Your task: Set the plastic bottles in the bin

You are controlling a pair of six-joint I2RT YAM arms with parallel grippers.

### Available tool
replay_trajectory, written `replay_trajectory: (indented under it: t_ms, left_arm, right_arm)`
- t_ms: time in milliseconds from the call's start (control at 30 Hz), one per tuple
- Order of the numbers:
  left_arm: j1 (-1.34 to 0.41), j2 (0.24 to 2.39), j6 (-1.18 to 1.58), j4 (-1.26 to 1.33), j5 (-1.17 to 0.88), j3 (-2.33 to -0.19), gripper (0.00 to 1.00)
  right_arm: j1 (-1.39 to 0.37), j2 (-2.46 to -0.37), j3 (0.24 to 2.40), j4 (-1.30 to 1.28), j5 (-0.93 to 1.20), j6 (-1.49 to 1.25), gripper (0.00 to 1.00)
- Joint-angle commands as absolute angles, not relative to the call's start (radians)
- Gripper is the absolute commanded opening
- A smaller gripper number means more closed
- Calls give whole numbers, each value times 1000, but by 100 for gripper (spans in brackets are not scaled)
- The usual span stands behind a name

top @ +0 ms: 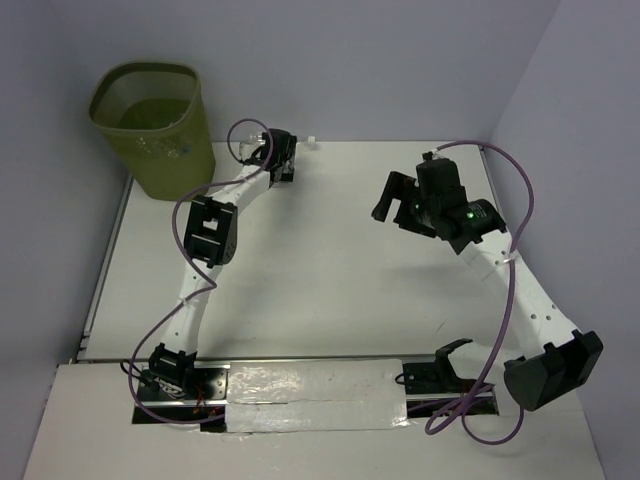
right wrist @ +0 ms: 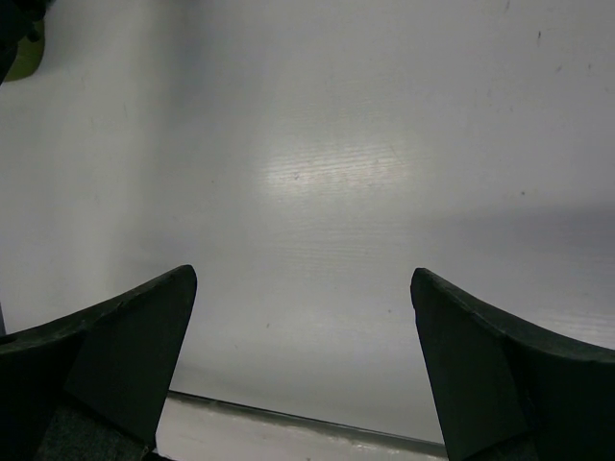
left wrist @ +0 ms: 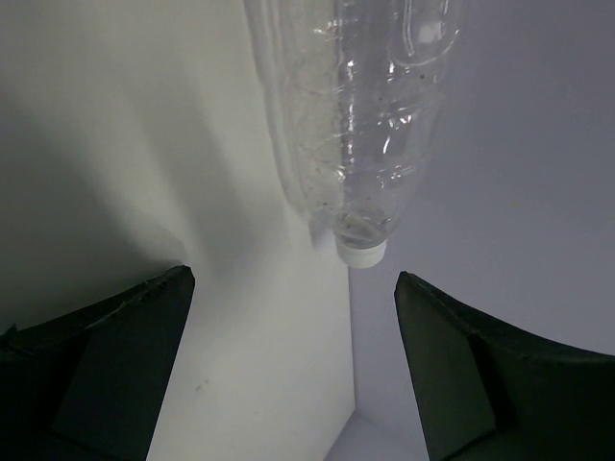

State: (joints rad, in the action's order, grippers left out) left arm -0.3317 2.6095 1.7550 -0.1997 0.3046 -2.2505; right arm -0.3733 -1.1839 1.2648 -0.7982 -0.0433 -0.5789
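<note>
From above, the tall olive-green plastic bin (top: 150, 125) stands off the white table's (top: 320, 280) far left corner, and I can't make out its contents from here. The left gripper (top: 288, 157) is stretched out to the far edge of the table, near the bin. Just past it, all the overhead view gives is a small white bit (top: 312, 142) by the wall.

The left wrist camera fills that in. A clear, crinkled plastic bottle (left wrist: 360, 115) lies along the seam where table meets lilac wall (left wrist: 519, 173), with its white cap (left wrist: 362, 252) pointing back at the left gripper (left wrist: 293, 279). The dark fingers (left wrist: 115, 355) stand wide apart, short of the cap, and neither touches it.

The right gripper (top: 395, 200) hangs over the right middle of the table. Its own camera shows its fingers (right wrist: 125, 346) spread wide with only bare tabletop between them.
</note>
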Motion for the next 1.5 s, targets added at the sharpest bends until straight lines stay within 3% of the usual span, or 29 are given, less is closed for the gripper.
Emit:
replay_trajectory:
  t_ms: [0,533,767,1467]
  left_arm:
    - [-319,2664,1773,-66,301,-2305,100]
    - [-298,2841,1884,-77,357,-2480,100]
    - [-295,2849,1954,-173,377,-2476,99]
    - [-261,2924,1982,-112,359,-2520,99]
  right_arm:
    - [-353,-1157,1253,-834,-63,-535,100]
    - [-293,-1255,1255,-804,21,-486,100]
    - [-262,-1279,1250,-793,37,-462,100]
    - [-209,-1333,1261,-776,78,-431,100]
